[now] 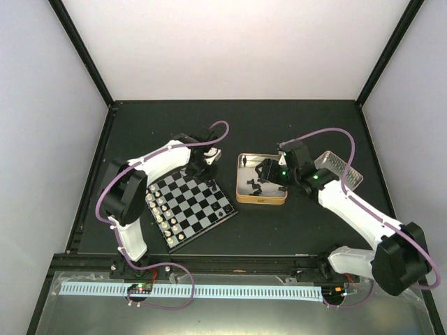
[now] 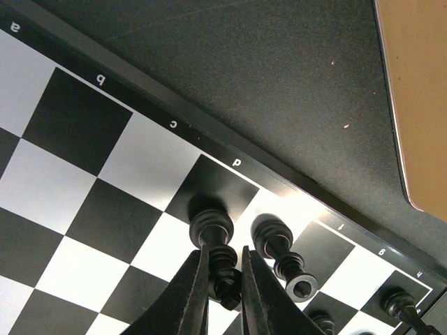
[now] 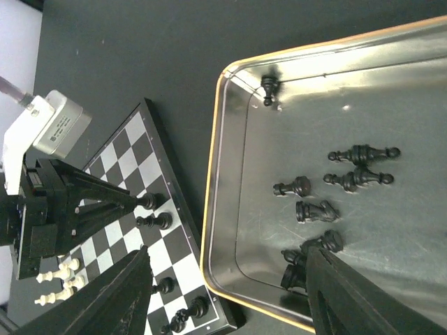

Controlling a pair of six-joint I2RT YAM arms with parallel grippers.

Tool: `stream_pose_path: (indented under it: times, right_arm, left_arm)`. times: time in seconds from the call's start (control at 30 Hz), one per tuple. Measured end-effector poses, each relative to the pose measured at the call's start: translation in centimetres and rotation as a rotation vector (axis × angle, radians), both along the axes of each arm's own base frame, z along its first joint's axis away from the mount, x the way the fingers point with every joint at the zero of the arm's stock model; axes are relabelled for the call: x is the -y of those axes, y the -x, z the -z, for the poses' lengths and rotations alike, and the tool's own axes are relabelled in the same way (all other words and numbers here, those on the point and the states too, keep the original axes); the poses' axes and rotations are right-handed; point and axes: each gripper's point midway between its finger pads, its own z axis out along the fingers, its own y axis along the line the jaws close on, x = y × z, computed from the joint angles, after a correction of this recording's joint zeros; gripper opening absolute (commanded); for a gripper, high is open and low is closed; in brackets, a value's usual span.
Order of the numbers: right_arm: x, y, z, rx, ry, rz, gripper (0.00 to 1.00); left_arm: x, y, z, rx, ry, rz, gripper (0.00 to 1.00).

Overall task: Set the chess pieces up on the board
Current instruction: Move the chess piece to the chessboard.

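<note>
The board (image 1: 192, 207) lies left of centre, and its back row fills the left wrist view (image 2: 70, 118). My left gripper (image 2: 223, 289) is shut on the upper part of a black chess piece (image 2: 211, 227) whose base rests on the dark d-file square at the board's far edge. A second black piece (image 2: 279, 244) stands on the pale square beside it. My right gripper (image 3: 229, 255) hangs open above the gold-rimmed tin (image 3: 211, 174), where several black chess pieces (image 3: 318, 209) lie on their sides. Nothing is between its fingers.
Cream-white pieces (image 1: 163, 213) line the board's left side, and a few more black pieces (image 3: 192, 307) stand along its edge nearest the tin. A clear plastic tray (image 1: 342, 167) sits behind the right arm. The tin (image 1: 262, 200) lies close to the board's right corner.
</note>
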Motion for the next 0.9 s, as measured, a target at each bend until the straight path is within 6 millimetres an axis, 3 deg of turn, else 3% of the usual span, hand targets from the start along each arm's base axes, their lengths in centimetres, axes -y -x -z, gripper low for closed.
stream_pose_path:
  times: [0.33, 0.57, 0.9]
  right_arm:
    - [-3.2, -1.3, 0.4, -0.008, 0.059, -0.137, 0.60]
    - [-5.5, -1.2, 2.2, -0.062, 0.109, -0.200, 0.59]
    - [-7.2, -0.5, 4.4, -0.126, 0.167, -0.254, 0.56]
  left_arm:
    - [-0.4, -0.4, -1.1, 0.019, 0.033, 0.005, 0.06]
    - [-1.1, -0.3, -2.5, 0.039, 0.072, -0.015, 0.07]
    - [-0.9, 0.2, -2.3, 0.013, 0.104, -0.013, 0.07]
